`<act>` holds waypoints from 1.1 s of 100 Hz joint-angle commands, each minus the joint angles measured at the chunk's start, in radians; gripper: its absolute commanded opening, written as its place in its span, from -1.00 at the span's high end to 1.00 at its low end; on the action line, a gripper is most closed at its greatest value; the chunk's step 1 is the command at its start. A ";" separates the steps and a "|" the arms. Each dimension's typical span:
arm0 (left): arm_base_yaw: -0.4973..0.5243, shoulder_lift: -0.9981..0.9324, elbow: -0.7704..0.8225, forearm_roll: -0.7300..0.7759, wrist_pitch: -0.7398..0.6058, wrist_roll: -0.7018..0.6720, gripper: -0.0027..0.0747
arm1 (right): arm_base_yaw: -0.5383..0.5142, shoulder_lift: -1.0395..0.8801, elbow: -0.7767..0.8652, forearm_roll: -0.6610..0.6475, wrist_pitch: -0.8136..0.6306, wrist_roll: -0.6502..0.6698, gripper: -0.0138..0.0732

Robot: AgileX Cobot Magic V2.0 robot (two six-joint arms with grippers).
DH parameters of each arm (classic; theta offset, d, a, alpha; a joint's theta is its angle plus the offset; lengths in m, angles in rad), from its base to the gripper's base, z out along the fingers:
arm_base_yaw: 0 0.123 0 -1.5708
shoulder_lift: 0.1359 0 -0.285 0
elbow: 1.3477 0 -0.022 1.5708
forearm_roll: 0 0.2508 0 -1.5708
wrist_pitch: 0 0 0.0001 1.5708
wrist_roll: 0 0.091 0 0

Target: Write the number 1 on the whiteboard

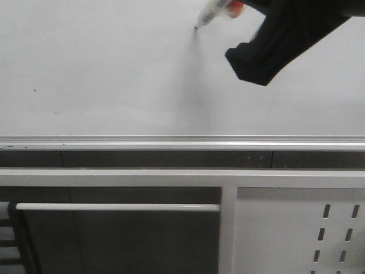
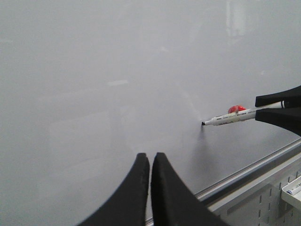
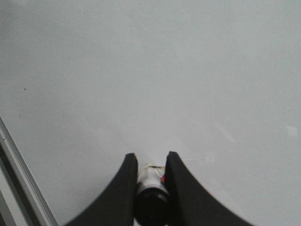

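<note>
The whiteboard (image 1: 114, 74) is a pale grey glossy surface that fills the upper part of the front view, with a silver bottom rail (image 1: 171, 141). My right gripper (image 1: 248, 7) is shut on a white marker pen (image 1: 212, 12) with a red mark on its barrel. The pen's black tip rests against the board near the top. The left wrist view shows the same pen (image 2: 230, 117) between the right gripper's jaws (image 2: 264, 109), tip on the board (image 2: 94, 70). No number 1 shows on the board. My left gripper (image 2: 150, 160) is shut on nothing, hovering before the board.
Two tiny black specks (image 1: 35, 89) mark the board's left part. Below the rail runs a white frame with a perforated metal panel (image 1: 308, 234) at the lower right and a horizontal bar (image 1: 114, 207) at the lower left.
</note>
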 commanded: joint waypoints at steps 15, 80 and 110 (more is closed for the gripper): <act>0.002 0.011 -0.027 0.000 -0.077 -0.010 0.98 | -0.014 -0.011 -0.024 -0.015 -0.074 -0.007 0.80; 0.002 0.011 -0.018 0.000 -0.082 -0.010 0.98 | -0.014 0.035 -0.024 0.081 0.011 -0.007 0.80; 0.002 0.010 0.010 0.000 -0.096 -0.010 0.98 | -0.014 0.146 -0.024 0.082 0.001 -0.007 0.80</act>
